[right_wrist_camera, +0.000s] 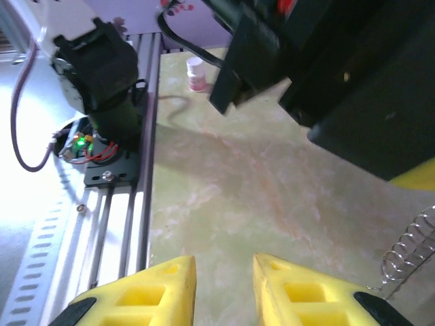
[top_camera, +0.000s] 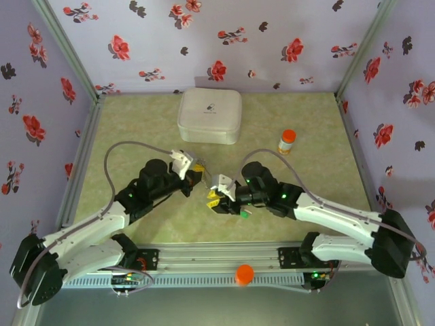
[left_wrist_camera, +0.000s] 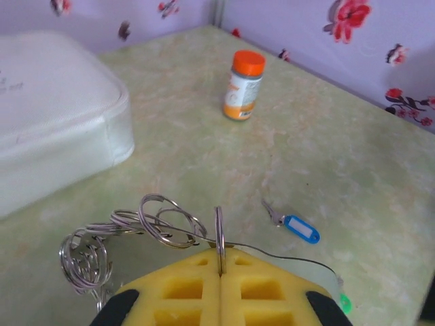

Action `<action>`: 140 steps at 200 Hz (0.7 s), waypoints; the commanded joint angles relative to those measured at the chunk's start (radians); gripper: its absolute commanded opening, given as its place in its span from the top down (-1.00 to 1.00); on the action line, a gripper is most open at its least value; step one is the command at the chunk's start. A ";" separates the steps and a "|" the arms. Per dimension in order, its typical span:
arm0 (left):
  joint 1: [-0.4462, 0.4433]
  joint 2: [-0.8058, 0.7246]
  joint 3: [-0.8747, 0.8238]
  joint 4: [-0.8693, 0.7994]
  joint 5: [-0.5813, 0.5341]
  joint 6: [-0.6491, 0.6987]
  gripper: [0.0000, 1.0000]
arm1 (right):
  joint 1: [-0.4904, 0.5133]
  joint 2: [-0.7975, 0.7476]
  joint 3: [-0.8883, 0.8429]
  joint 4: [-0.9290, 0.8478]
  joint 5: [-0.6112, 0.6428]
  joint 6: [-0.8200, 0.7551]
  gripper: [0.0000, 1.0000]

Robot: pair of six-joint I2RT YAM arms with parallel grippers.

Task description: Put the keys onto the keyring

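My left gripper (left_wrist_camera: 221,252) (top_camera: 197,175) is shut on an upright silver split ring (left_wrist_camera: 219,227). The keyring (left_wrist_camera: 285,259), a thin dark wire loop, runs from that ring off to the right, and more silver rings (left_wrist_camera: 160,221) hang bunched on the left. The blue-tagged key (left_wrist_camera: 293,225) lies flat on the table beyond the wire. A green tag (left_wrist_camera: 345,302) (top_camera: 242,212) peeks out at the loop's far end, beside the right arm. My right gripper (right_wrist_camera: 223,265) (top_camera: 216,197) hovers open over bare table, just right of the left gripper, with nothing between its fingers.
A white rounded case (top_camera: 209,115) (left_wrist_camera: 54,122) sits at the back centre. An orange-capped bottle (top_camera: 287,141) (left_wrist_camera: 242,85) stands to its right. The metal base rail (right_wrist_camera: 129,204) runs along the near edge. The left arm's dark body (right_wrist_camera: 353,75) looms close above the right gripper.
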 commanded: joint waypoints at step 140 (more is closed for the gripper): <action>0.016 0.252 0.624 -1.019 0.123 -0.745 1.00 | 0.020 0.150 -0.133 0.579 0.308 -0.047 0.47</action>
